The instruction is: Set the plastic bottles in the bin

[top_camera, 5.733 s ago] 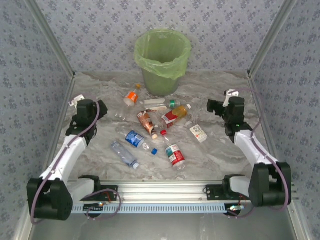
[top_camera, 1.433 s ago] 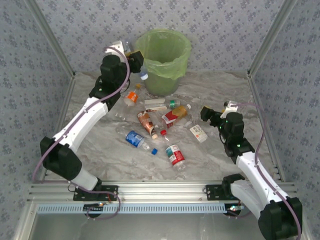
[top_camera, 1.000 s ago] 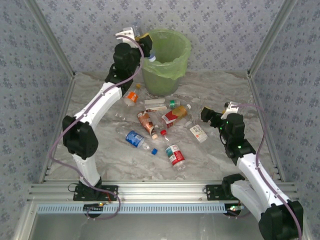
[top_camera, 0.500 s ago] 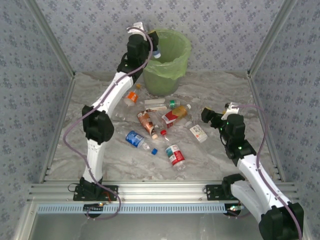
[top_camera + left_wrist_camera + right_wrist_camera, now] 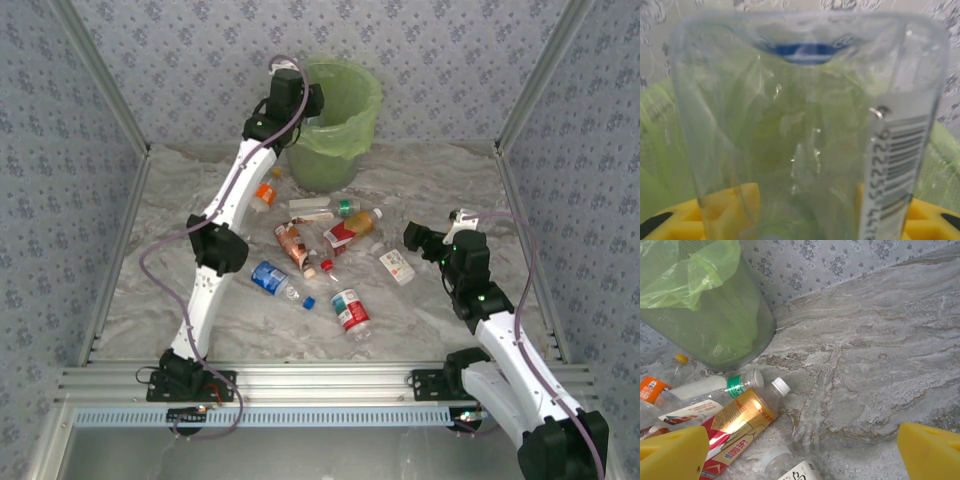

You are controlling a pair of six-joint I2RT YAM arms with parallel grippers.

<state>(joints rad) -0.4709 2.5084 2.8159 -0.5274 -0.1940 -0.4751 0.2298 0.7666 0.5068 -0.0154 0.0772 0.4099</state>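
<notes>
Top cam: left arm (image 5: 240,180) is up at the bin (image 5: 320,165), 9 o'clock side of its rim.

Left wrist: left fingers (image 5: 935,222) wrapped around a clear bottle (image 5: 805,140), long axis pointing to 12, green bag (image 5: 665,150) right beyond.

Right wrist: right fingers (image 5: 675,450) wide open, empty. White-label bottle (image 5: 792,471) sits at 6, so I'd say that arm's nearer.

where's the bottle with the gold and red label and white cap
In the right wrist view the gold-and-red bottle lies at lower left, just in front of the bin, beside a green-labeled bottle.
</notes>
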